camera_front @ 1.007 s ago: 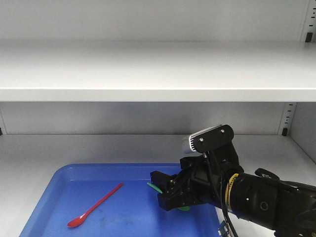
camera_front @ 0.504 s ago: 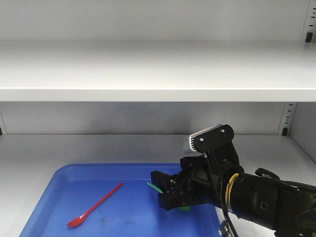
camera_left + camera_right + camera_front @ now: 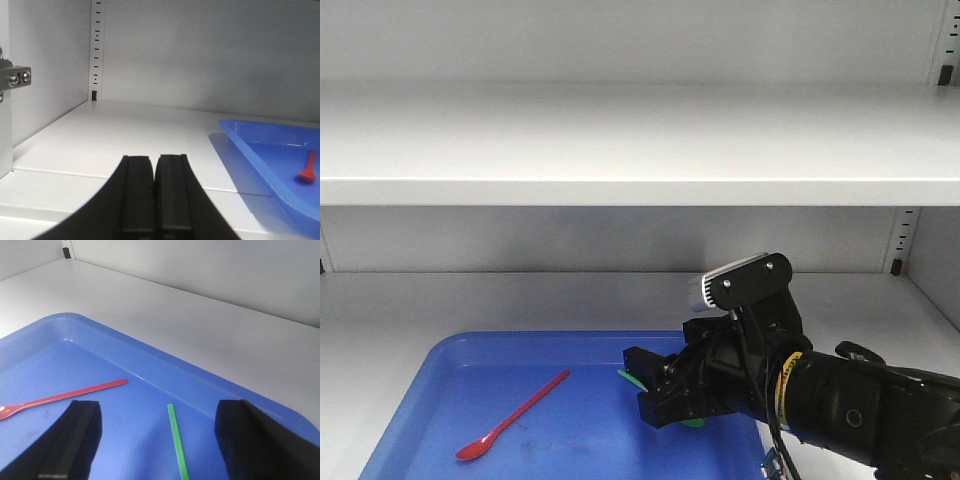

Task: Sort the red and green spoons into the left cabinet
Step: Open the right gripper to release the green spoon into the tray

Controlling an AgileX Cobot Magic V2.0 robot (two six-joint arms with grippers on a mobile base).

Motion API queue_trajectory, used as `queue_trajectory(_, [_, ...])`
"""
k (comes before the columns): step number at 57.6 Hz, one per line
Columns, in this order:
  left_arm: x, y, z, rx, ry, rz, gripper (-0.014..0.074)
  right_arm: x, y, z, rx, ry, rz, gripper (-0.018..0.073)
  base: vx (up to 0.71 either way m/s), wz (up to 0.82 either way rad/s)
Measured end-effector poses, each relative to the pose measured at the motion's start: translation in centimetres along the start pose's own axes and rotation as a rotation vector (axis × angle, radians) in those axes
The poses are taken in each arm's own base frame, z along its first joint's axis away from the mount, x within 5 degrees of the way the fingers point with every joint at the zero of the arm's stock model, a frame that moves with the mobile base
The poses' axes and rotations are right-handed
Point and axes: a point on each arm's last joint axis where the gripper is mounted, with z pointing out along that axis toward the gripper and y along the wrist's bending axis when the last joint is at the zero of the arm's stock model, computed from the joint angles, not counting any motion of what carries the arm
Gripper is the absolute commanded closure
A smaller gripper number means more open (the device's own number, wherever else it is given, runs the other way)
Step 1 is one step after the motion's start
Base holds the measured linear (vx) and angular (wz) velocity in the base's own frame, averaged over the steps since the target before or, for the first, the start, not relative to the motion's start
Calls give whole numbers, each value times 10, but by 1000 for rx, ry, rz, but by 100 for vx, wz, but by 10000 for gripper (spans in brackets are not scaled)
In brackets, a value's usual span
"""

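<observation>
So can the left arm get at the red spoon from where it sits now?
Probably yes. The left tool, shut, is held in the air in front of the bare shelf beside the blue tray; the red spoon lies alone at that end, and nothing stands between them.

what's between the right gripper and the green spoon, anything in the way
Nothing visible. In the right wrist view the green spoon lies flat on the blue tray, and the right gripper is open with one finger on each side of it. The red spoon lies off to the side, clear of both fingers.
</observation>
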Motion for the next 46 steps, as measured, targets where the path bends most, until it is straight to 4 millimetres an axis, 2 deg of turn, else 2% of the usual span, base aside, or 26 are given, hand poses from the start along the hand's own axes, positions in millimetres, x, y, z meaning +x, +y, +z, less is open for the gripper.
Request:
queue_trajectory(39, [1, 0, 0, -4, 7, 0, 603, 0, 0, 0, 0, 0, 0, 38, 0, 0])
queue_trajectory(46, [1, 0, 0, -4, 7, 0, 603, 5, -1, 0, 15, 19, 3, 38, 0, 0])
